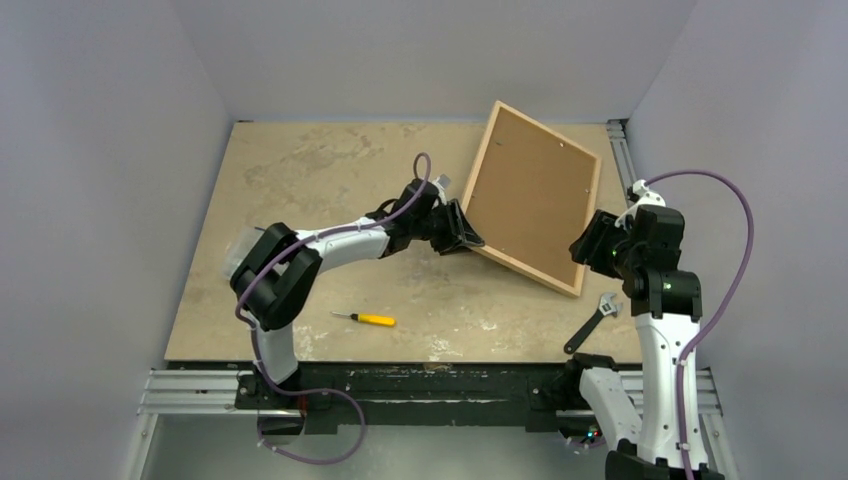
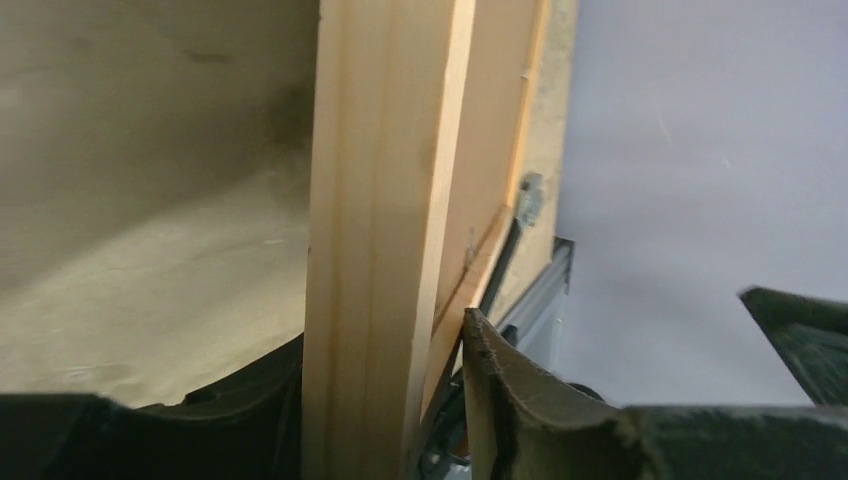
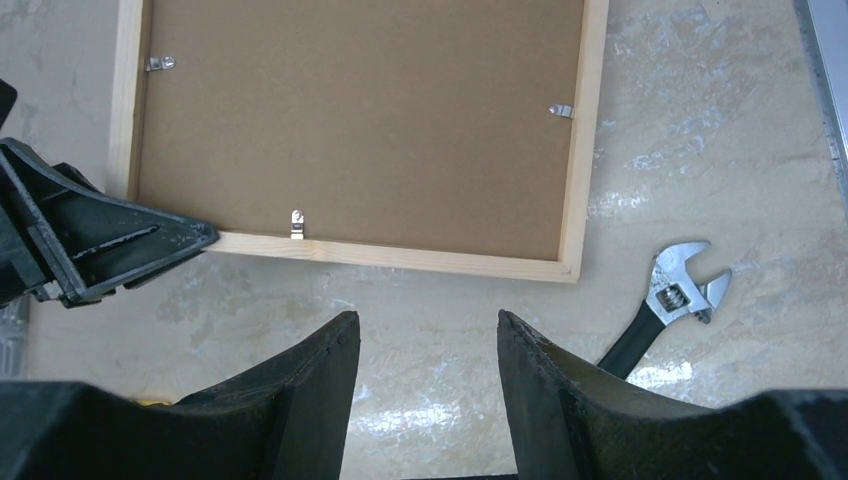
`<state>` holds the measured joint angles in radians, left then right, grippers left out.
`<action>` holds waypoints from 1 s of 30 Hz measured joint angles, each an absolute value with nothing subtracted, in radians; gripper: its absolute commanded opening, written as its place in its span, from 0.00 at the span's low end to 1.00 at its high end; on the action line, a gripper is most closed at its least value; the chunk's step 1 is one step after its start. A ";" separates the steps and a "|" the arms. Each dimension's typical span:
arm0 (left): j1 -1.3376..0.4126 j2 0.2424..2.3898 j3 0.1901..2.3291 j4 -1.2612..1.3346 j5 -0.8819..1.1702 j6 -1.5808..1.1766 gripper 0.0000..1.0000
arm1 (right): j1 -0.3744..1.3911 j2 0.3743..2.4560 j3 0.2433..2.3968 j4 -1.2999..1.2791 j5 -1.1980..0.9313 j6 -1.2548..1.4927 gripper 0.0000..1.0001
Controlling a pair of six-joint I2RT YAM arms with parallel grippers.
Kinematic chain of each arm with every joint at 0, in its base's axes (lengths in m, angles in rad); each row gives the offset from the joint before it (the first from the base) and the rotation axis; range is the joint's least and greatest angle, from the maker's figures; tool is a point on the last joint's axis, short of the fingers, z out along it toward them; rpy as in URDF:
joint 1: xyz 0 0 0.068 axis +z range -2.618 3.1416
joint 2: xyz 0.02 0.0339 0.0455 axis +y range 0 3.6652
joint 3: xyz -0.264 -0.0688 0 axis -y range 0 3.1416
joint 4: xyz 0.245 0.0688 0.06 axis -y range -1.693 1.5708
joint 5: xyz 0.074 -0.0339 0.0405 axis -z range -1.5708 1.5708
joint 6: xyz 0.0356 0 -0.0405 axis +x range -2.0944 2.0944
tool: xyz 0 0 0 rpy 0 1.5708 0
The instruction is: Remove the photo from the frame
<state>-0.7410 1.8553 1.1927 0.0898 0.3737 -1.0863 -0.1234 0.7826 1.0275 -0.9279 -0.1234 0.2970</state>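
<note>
The face of the photo is out of sight: the frame (image 3: 587, 150) shows only its brown backing board (image 3: 360, 120). In the right wrist view the frame's far end is cut off by the top edge, and the handle of the wrench (image 3: 672, 290) disappears behind the right tool (image 3: 425, 320). In the left wrist view the frame rail stands between the fingers of the left tool (image 1: 465, 240); whether they clamp it cannot be told.

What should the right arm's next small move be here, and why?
Probably ease the open right tool forward to the metal tab on the near rail of the frame and swing it aside. The backing board faces up with tabs lying over its edge, holding it in; the left tool straddles a rail near one corner.
</note>
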 measured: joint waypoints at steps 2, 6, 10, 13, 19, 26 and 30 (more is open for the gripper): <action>-0.723 1.863 1.183 0.053 0.358 -1.066 0.51 | -0.123 0.782 1.027 -0.928 -0.124 0.297 0.51; -0.686 1.885 1.159 -0.020 0.311 -1.023 0.70 | -0.123 0.782 1.026 -0.928 -0.125 0.297 0.51; -0.662 1.883 1.117 -0.084 0.253 -0.981 0.77 | -0.123 0.778 1.023 -0.927 -0.127 0.297 0.51; -0.662 1.853 1.108 -0.103 0.224 -0.951 0.92 | -0.123 0.769 1.019 -0.927 -0.131 0.297 0.52; -0.664 1.766 1.066 -0.185 0.176 -0.892 0.89 | -0.123 0.767 1.013 -0.926 -0.162 0.298 0.52; -0.664 1.452 0.947 -0.366 0.041 -0.808 0.85 | -0.119 0.759 0.942 -0.885 -0.254 0.325 0.52; -0.664 1.275 0.863 -0.476 -0.051 -0.855 0.91 | -0.083 0.740 0.871 -0.849 -0.308 0.377 0.52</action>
